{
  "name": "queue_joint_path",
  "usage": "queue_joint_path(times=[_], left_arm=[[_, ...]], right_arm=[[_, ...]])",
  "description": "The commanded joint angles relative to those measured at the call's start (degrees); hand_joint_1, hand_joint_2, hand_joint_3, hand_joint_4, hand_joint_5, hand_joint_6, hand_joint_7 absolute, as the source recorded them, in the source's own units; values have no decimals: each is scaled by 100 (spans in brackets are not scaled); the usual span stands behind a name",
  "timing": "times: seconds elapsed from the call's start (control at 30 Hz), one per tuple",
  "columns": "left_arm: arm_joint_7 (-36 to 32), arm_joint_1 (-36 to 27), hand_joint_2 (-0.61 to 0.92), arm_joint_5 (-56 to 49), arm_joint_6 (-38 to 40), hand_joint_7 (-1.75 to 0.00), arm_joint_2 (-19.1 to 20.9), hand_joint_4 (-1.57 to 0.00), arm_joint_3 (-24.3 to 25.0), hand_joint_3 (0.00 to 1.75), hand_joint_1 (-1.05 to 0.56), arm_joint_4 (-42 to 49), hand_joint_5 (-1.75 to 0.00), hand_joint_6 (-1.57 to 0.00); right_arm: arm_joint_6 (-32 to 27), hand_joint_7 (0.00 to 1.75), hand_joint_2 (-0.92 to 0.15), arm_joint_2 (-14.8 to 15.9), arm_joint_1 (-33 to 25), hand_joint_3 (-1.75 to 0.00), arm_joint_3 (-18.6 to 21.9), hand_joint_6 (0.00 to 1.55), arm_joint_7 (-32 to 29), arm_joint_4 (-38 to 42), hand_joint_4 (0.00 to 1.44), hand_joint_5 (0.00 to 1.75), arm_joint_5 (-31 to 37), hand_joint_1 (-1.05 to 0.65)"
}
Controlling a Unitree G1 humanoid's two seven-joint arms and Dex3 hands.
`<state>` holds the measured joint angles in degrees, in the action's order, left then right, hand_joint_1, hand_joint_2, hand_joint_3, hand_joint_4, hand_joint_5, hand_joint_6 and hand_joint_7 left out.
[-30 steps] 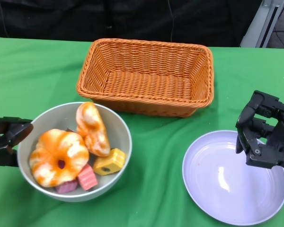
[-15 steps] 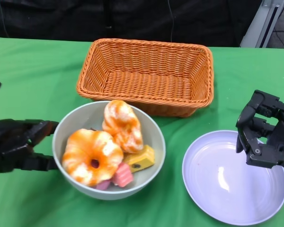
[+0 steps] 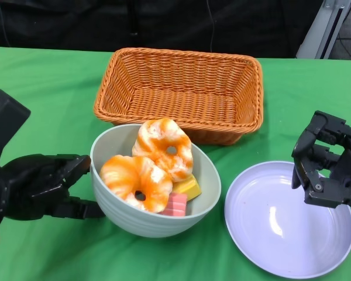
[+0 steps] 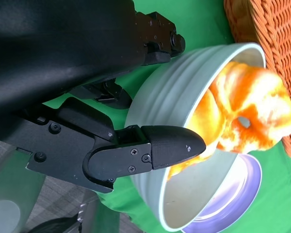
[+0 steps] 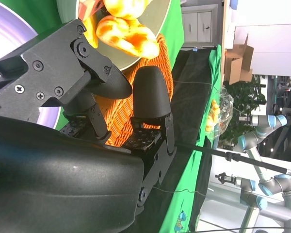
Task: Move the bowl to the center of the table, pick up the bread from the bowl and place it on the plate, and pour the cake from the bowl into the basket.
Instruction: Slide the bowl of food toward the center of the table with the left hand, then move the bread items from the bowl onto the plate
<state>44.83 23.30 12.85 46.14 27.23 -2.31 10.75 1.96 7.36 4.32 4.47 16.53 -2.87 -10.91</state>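
Bowl (image 3: 155,219) — against left hand (image 3: 38,186)

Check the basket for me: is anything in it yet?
Empty. The head view shows only bare wicker inside the basket; both breads and the cake pieces sit in the bowl.

Pretty clearly a robotics lab or demo space, not anyone's home. Out past the right hand (image 5: 136,107), the wrist view catches a couple of grey robot arms with blue joints (image 5: 259,127), a potted plant (image 5: 235,124), an open cardboard box (image 5: 235,56) and a white cabinet (image 5: 199,22). The table (image 3: 47,88) wears a green cloth, with black curtain (image 3: 76,23) behind it.
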Motion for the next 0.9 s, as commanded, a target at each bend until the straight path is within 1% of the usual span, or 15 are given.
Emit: queue_joint_path(times=[0.03, 0.23, 0.4, 0.5, 0.6, 0.77, 0.9], left_arm=[[3, -127, 92, 51, 18, -2, 30, -71, -126, 67, -85, -274, -15, -10], [108, -235, 92, 113, 21, -4, 120, -72, -218, 66, -84, -554, -14, -16], [185, -256, 92, 126, -20, -5, 201, -73, -293, 66, -83, -613, -14, -19], [354, -167, 92, -60, -257, -7, 516, -73, -450, 66, -82, -414, -15, -24], [433, -133, 92, -155, -504, -7, 670, -76, -463, 66, -81, -239, -16, -26], [395, -150, 92, -299, -862, -8, 746, -79, -461, 66, -79, -105, -17, -31], [325, -131, 92, -327, -940, -7, 759, -81, -365, 65, -78, 17, -18, -33]], right_arm=[[-17, 164, -48, 53, 62, -129, 53, 64, -18, -62, 83, 175, -46, -12], [14, 163, -47, 63, 55, -128, 64, 65, -9, -52, 83, 175, -52, -12], [9, 162, -47, 64, 45, -128, 62, 65, -27, -67, 83, 175, -33, -12], [-25, 163, -48, 70, 38, -128, 59, 65, -56, -100, 83, 175, -12, -12], [-22, 163, -48, 74, 43, -128, 54, 65, -41, -86, 83, 175, -25, -12], [1, 163, -48, 60, 55, -128, 54, 66, -41, -42, 83, 175, -29, -11], [5, 163, -48, 53, 48, -128, 43, 66, -37, -49, 83, 175, -28, -11]])
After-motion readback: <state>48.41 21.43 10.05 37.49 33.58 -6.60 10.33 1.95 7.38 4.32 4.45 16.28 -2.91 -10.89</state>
